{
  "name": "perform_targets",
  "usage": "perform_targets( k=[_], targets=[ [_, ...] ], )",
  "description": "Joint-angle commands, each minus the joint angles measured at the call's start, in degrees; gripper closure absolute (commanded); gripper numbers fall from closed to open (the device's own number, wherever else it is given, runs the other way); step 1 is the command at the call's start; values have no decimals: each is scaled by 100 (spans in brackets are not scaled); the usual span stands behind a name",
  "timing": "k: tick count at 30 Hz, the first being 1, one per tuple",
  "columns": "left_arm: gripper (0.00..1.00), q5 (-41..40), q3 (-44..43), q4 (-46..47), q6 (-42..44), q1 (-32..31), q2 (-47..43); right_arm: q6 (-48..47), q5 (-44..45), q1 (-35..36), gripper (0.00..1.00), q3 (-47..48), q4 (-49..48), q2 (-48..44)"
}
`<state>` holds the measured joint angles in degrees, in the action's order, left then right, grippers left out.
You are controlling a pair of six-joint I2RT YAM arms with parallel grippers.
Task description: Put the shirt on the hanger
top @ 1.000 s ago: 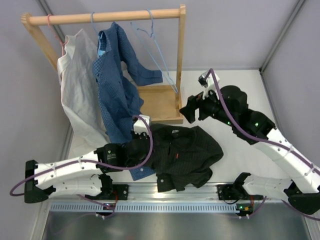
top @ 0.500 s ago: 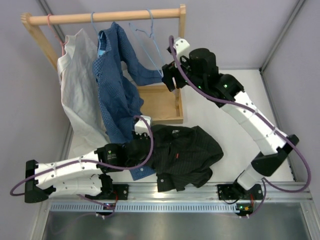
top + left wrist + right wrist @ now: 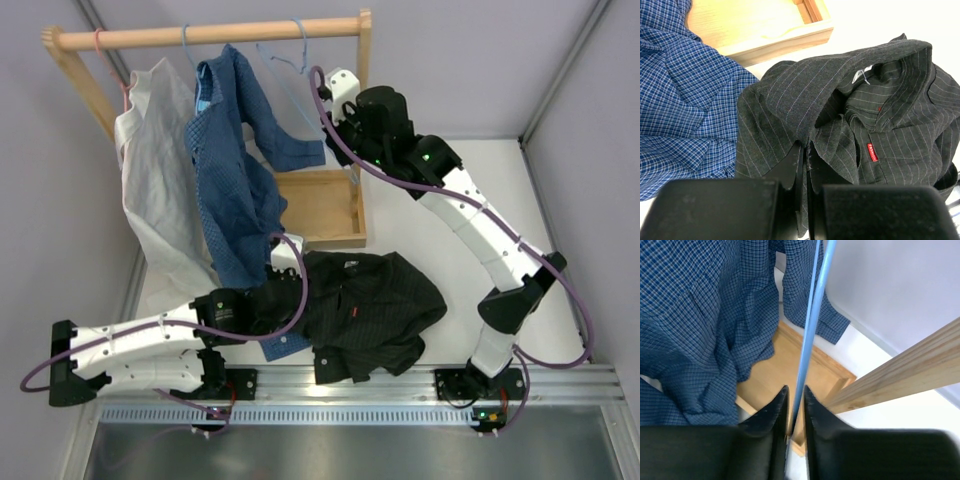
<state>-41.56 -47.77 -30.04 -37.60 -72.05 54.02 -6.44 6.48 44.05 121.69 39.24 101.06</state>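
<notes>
The black pinstriped shirt point(image 3: 370, 300) lies crumpled on the table in front of the rack, its collar and red label showing in the left wrist view point(image 3: 875, 100). My left gripper point(image 3: 290, 300) point(image 3: 807, 145) is shut on a fold of the shirt's left edge. The thin light-blue hanger point(image 3: 301, 50) hangs by its hook from the wooden rail. My right gripper point(image 3: 338, 120) is raised beside the rack's right post. Its jaws point(image 3: 795, 388) are closing on the hanger's sloping wire point(image 3: 810, 325).
A wooden rack has a top rail point(image 3: 210, 35), a right post point(image 3: 362, 100) and a flat base point(image 3: 320, 205). A blue patterned shirt point(image 3: 235, 170) and a pale grey shirt point(image 3: 155, 170) hang from it. Grey walls stand behind and to the right.
My right arm has swung up and left from near the rack's base to the hanger, and its jaws are closing round the blue wire. The left arm and shirt have stayed still.
</notes>
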Motion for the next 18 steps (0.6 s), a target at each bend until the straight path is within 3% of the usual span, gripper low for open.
perform_targets(
  k=[1,3,8,18],
  targets=[
    [100,-19,57,201,-63,7,-199,-7,178,-55,88,215,75,72],
    [100,-1,66,209,-45,7,-225,81,178,-55,96,189,48,46],
    [100,25,75,218,-71,7,-287,318,327,-46,99,-65,-232,-121],
    [100,34,75,209,-89,16,-287,1057,240,-55,100,232,-409,-437]
  ],
)
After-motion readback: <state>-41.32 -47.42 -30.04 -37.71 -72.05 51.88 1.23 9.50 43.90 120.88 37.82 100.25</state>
